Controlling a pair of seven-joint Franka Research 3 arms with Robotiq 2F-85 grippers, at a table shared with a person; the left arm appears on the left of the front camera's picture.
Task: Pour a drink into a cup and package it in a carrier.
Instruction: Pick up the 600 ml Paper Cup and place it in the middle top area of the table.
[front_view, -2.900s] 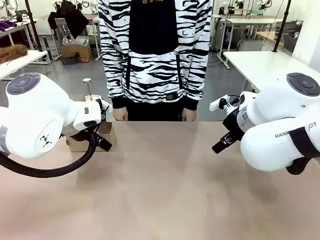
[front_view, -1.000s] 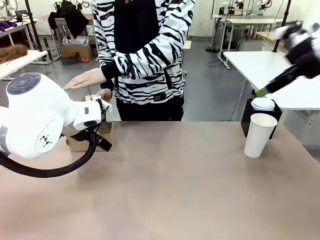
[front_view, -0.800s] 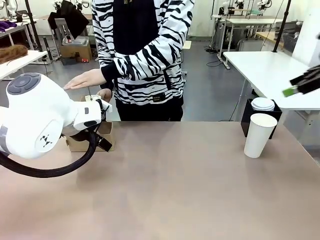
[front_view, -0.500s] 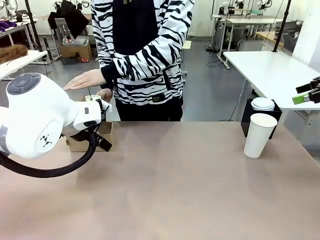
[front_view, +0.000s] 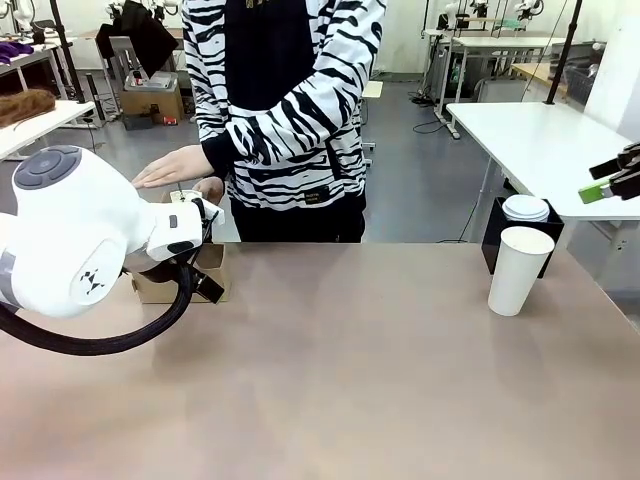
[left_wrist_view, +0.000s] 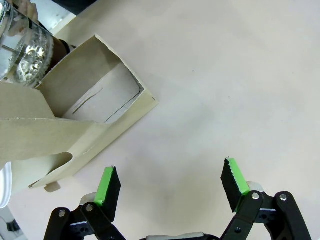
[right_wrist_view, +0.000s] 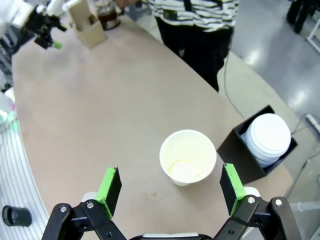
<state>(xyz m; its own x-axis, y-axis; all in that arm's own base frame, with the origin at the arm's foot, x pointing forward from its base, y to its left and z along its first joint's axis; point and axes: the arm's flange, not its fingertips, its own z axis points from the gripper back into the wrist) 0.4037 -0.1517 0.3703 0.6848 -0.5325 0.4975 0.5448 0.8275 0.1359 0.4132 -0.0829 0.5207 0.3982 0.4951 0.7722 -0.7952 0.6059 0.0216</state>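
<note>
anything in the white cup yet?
No, looking down from the right wrist, the inside of the white paper cup is pale and bare to the bottom, with no dark liquid.

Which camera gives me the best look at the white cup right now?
The right wrist view: it looks down into the cup, showing its rim and empty inside. The front view shows its side, upright by the black box. The left wrist view faces the carrier.

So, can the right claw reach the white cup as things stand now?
Probably yes. The right claw hangs open, higher than and well to the right of the cup, which stands upright with nothing over it. The black box of lids beside it looks like the only close obstacle.
</note>
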